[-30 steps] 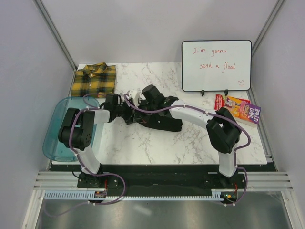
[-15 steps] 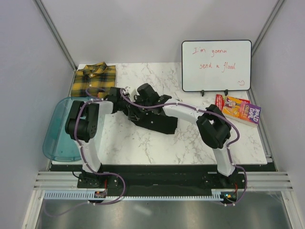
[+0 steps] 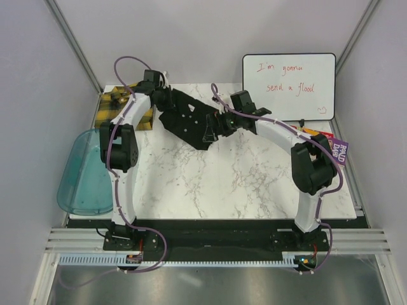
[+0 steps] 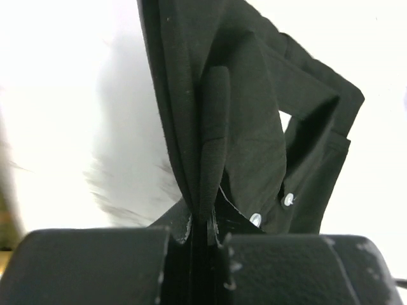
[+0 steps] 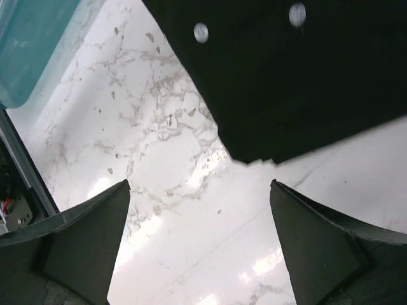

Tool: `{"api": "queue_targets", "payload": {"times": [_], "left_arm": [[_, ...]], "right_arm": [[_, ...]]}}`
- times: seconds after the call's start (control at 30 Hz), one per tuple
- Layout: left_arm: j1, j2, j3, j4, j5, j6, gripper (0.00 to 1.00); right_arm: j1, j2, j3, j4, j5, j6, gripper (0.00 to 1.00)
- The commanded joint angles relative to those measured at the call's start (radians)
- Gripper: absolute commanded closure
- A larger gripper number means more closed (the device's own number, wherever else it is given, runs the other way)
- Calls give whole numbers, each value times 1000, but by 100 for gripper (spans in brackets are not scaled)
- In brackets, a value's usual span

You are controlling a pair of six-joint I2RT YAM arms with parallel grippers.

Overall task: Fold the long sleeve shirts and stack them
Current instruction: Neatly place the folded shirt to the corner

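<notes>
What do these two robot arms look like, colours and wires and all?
Both the left arm and right arm have white tubular links joined by chunky black joints, with a purple cable looping along each. Each ends in a black gripper; the right gripper shows broad, wedge-shaped fingers.

you have the plain shirt (image 3: 187,117) over the far middle of the table (image 3: 222,178); take everything else from it. to its left, at the table's far left corner, lies the plaid shirt (image 3: 107,113), partly under the left arm. further left and nearer you sits the tub (image 3: 70,184), at the table's left edge, well apart from the plain shirt. to the shirt's right the board (image 3: 289,86) stands upright. right again and nearer you lies the book (image 3: 339,149), partly behind the right arm. the left gripper (image 4: 206,222) meets the plain shirt at its far left corner; the right gripper (image 5: 200,190) sits at its right edge.
</notes>
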Motion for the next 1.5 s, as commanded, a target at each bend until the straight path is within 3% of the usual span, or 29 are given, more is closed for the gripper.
{"api": "queue_targets", "payload": {"times": [0.0,0.17,0.47,1.47], "left_arm": [[23,47,234,-169,-157,257,98],[26,66,393,-192,-261,421,98],[53,29,449,-189,-339,555,98],[75,-164,432,-178,-339,499,98]], "right_arm": [[5,-96,-61,-80,-33,-58,2],[2,-113,-78,-103,-25,-77,2],[3,-114,-72,-110,-11,-77,2],[2,-151,-113,-106,-5,-87,2]]}}
